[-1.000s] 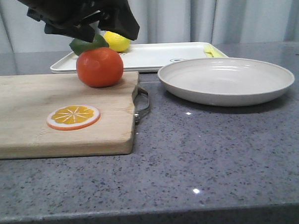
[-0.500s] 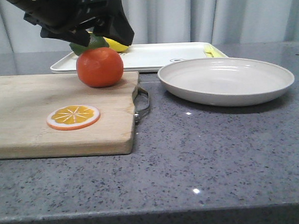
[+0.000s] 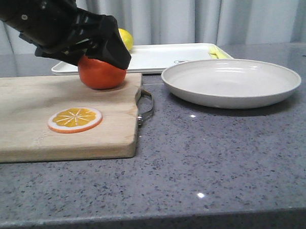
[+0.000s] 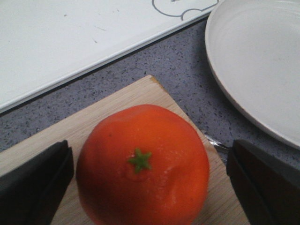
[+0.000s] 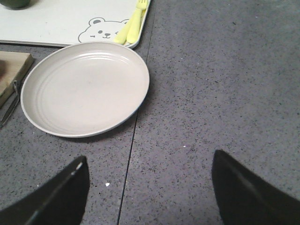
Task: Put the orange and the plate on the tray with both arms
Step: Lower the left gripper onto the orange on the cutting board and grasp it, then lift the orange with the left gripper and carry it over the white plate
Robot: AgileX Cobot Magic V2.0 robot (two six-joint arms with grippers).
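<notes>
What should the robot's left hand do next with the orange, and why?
Probably close the jaws on the orange. In the left wrist view the left gripper is open, with one finger on each side of the fruit and gaps left. The orange sits on the cutting board, not on the tray, so it needs a grip before any lifting.

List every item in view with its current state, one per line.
orange: whole, resting on the cutting board, between the open fingers
left gripper: open, straddling the orange
right gripper: open, holding nothing
plate: empty, upright on the counter
tray: on the counter, holding a lemon and a yellow fork
orange slice: lying flat on the cutting board
cutting board: flat on the counter
</notes>
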